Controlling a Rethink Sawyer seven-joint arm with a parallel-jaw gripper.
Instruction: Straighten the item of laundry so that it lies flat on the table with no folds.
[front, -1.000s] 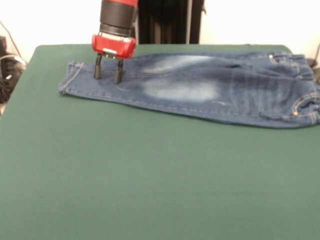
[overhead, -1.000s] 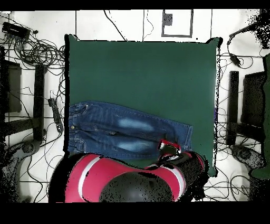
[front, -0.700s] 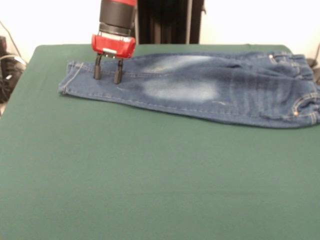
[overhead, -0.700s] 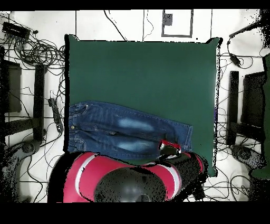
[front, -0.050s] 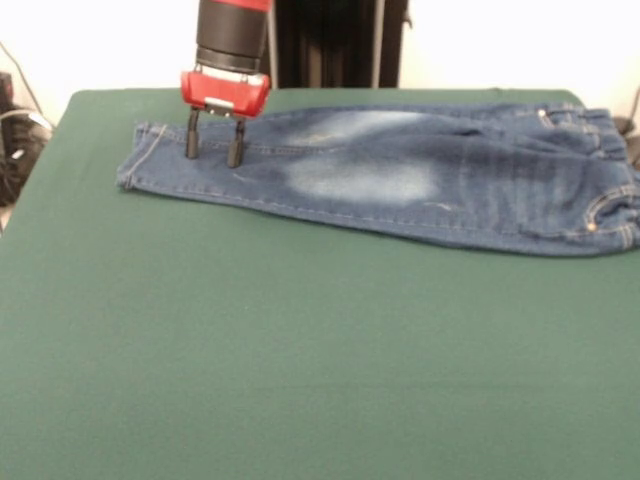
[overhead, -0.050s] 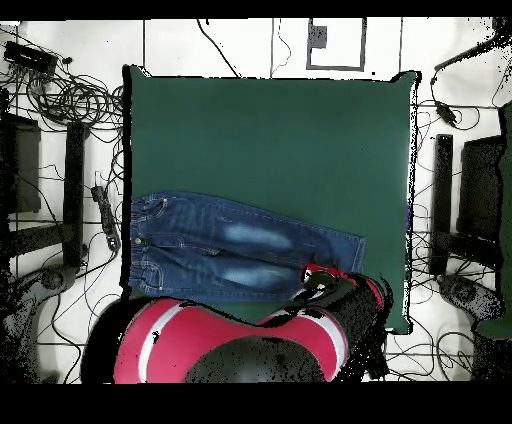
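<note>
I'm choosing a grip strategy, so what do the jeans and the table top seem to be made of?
The jeans look like soft dark blue denim: faded pale thigh patches, light contrast stitching, small rivets by the pocket. The table has a matte dark green top with no shine, probably felt or a similar cloth, though the weave cannot be made out.

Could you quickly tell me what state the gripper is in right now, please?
Gripper: open, holding nothing, fingers apart over the jeans' leg end.
</note>
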